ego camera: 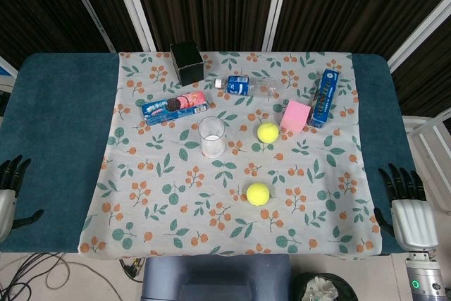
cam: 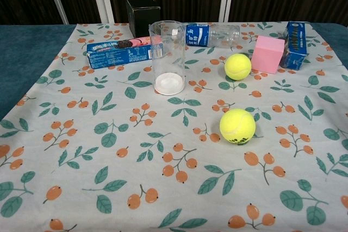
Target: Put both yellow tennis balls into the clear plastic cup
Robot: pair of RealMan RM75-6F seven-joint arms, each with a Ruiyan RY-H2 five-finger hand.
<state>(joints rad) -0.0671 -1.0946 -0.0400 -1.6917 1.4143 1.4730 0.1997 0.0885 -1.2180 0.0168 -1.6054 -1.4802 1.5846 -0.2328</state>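
Near tennis ball (cam: pixel 237 126), far tennis ball (cam: pixel 237 66): light, fuzzy, roll-prone; grasp around middle. Cup (cam: pixel 168 57) tippy, mid-bench. Left hand (ego camera: pixel 8 189), right hand (ego camera: pixel 406 209) at bench edges, fingers spread, holding nothing.

Both hands hang empty with fingers apart: left hand (ego camera: pixel 10 192) and right hand (ego camera: pixel 407 209).

2 tennis balls (ego camera: pixel 268 132) lie right of the upright cup (ego camera: pixel 211 137).
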